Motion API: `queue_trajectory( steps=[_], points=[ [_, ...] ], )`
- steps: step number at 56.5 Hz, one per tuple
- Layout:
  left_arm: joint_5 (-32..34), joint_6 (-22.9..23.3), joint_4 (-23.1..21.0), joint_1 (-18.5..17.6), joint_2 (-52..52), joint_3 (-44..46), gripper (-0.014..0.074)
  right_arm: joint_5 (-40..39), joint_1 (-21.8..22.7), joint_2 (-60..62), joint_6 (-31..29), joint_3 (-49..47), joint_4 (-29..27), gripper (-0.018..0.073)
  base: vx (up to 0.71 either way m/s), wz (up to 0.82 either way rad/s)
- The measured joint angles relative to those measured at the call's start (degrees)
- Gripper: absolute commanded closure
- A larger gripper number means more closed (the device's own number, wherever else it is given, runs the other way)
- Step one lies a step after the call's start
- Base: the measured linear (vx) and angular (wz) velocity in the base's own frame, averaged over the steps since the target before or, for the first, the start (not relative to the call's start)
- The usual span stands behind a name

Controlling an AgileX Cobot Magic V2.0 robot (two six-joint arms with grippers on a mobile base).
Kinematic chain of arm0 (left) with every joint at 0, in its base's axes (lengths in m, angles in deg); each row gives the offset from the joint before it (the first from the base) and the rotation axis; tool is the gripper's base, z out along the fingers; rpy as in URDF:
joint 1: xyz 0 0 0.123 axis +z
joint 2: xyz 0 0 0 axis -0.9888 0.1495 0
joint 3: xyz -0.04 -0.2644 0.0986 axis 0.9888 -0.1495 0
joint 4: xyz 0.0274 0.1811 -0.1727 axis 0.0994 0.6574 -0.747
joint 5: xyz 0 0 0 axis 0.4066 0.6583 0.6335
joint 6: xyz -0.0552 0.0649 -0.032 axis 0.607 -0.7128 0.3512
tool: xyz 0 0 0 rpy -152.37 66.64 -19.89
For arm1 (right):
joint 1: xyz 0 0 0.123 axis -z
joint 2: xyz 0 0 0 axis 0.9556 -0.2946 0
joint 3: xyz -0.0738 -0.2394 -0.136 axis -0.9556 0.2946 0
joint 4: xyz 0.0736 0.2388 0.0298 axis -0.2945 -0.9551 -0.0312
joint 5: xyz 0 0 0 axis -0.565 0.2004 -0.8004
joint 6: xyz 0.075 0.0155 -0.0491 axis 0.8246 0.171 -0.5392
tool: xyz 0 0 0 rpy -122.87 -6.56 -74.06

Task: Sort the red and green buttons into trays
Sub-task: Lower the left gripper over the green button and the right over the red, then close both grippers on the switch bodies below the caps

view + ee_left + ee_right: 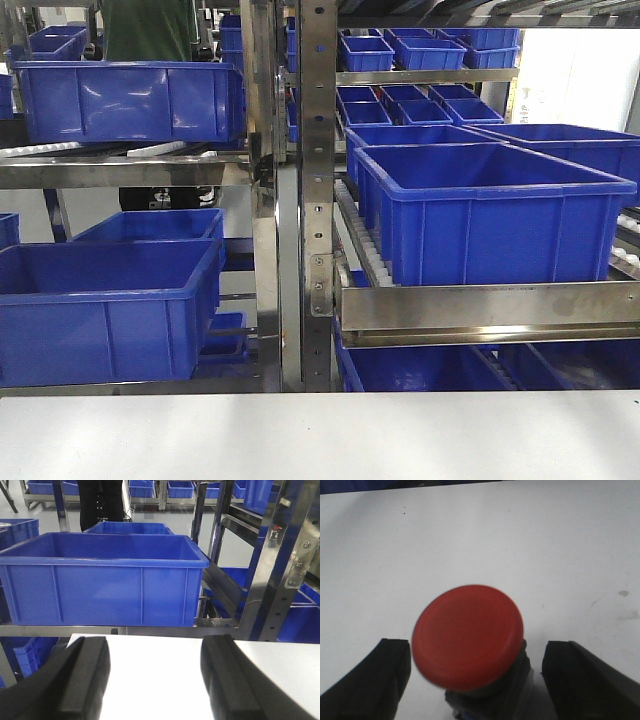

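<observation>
I count one red button [467, 635] in the right wrist view, with two dark fingers [370, 680] of the right gripper [476, 672], one standing clear on each side of it. The left wrist view shows two fingers [80, 680] of the left gripper [155, 675], set apart, and two large blue crates [105, 580], one behind the other. The front view shows six large blue crates up close, three on each of two metal racks [318, 200], at least six smaller blue crates [365, 52] behind, and one person [150, 30], partly seen.
</observation>
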Motion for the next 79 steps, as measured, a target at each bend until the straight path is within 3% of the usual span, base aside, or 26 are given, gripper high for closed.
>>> queue_trajectory(
  steps=[4, 12, 21, 32, 44, 52, 66, 79],
  points=[
    [0.0, 0.0, 0.0, 0.0, 0.0, 0.0, 0.0073, 0.0, 0.0, -1.2, 0.0, -1.0, 0.0, 0.0159, 0.00, 0.00],
    [0.0, 0.0, 0.0, 0.0, 0.0, 0.0, 0.0073, -0.5, 0.0, -2.4, -0.3, -1.4, -0.1, 0.0576, 0.00, 0.00],
    [-1.6, 2.3, 0.0, 0.0, 0.0, 0.0, 0.0073, -0.6, 0.0, -2.4, -2.2, -1.4, 0.5, 0.0570, 0.00, 0.00],
    [-15.6, 10.1, 0.0, -0.1, 0.5, -0.9, 0.0073, -0.6, 0.0, -2.4, -2.6, -1.4, 1.3, 0.0568, 0.00, 0.00],
    [-19.5, 11.4, -1.4, -5.5, 1.1, -8.9, 0.0073, -0.6, 0.0, -2.4, -2.6, -1.4, 1.4, 0.0567, 0.00, 0.00],
    [-16.9, 11.4, -2.0, -9.2, 1.2, -12.3, 0.0076, -0.6, 0.0, -2.4, -2.6, -1.4, 1.4, 0.0567, 0.00, 0.00],
    [-11.2, 9.5, -1.6, -9.7, 10.3, -12.4, 0.0095, -0.6, 0.0, -2.4, -2.8, -1.4, 1.4, 0.0567, 0.00, 0.00],
    [7.7, 6.6, -1.5, -9.8, 28.1, -12.4, 0.0111, -0.6, 0.0, -2.4, -2.8, -1.4, 1.4, 0.0567, 0.00, 0.00]
  ],
)
